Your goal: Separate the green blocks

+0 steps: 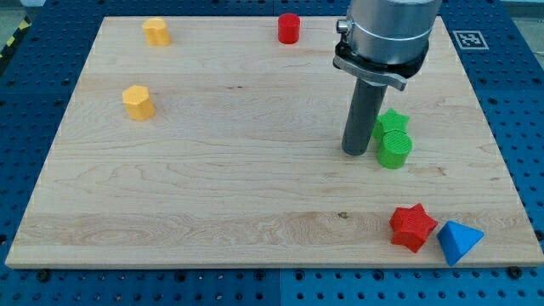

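My tip [356, 153] just left of green blocks [393, 138]

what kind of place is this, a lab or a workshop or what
Most likely a robotics lab bench. A wooden board lies on a blue perforated table, small coloured blocks are scattered on it, and a printed marker tag sits at the board's top right corner. My tip rests beside the green blocks.
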You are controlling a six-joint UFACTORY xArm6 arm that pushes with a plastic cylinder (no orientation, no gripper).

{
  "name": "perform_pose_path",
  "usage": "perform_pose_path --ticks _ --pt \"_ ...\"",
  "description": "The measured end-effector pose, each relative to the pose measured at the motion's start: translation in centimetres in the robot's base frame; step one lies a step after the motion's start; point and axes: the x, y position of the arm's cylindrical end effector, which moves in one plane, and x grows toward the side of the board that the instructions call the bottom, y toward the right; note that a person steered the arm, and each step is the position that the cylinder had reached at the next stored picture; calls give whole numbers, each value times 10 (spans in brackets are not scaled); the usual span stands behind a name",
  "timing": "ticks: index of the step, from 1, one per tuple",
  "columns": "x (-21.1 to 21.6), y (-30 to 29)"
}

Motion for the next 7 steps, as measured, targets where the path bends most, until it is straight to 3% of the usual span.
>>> perform_pose_path --ticks 3,7 --pt "-10 50" --pt "-40 55"
